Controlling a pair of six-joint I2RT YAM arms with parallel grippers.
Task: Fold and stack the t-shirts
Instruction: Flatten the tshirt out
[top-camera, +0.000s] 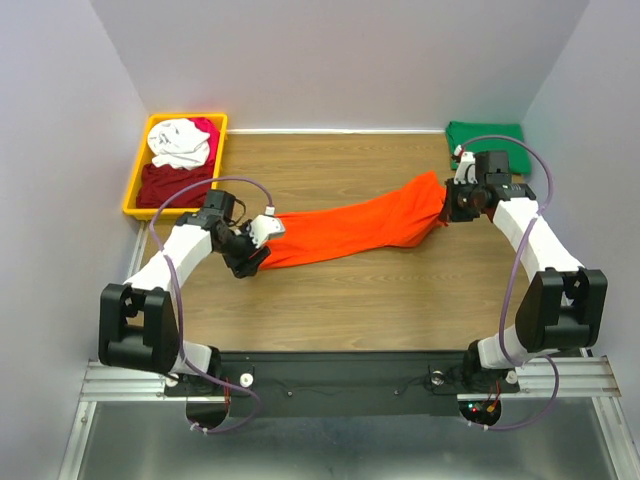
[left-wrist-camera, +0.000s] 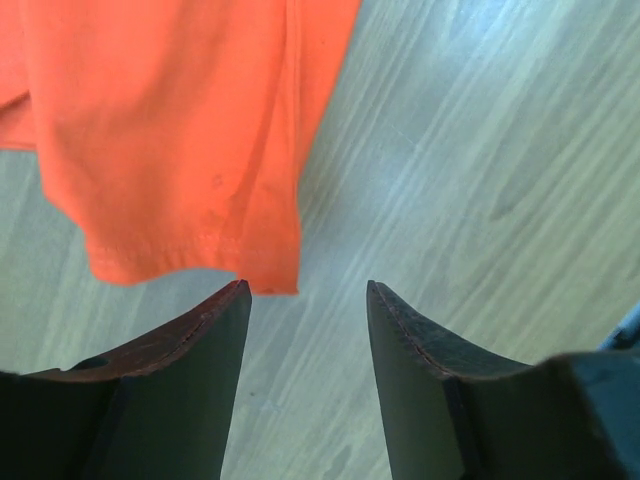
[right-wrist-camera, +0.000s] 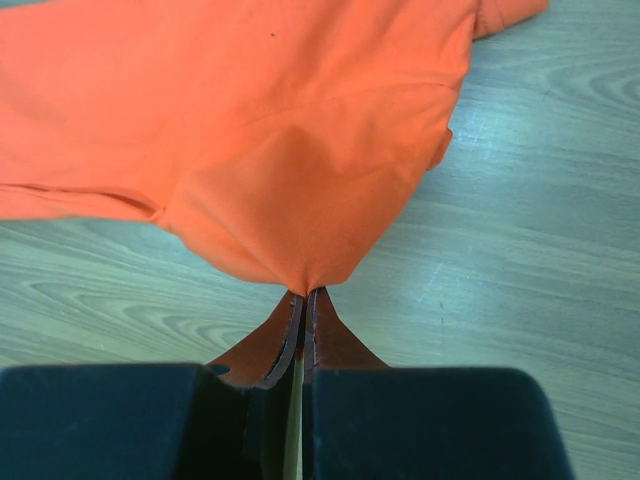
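Orange t-shirt (top-camera: 355, 228) stretched across the table (top-camera: 330, 300) between 2 grippers.
Right gripper (right-wrist-camera: 303, 298) pinches 1 end of the cloth; left gripper (left-wrist-camera: 305, 295) stands with jaws apart and empty, just beside the opposite hem.

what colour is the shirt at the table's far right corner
The t-shirt is dark green; the top external view shows it best.
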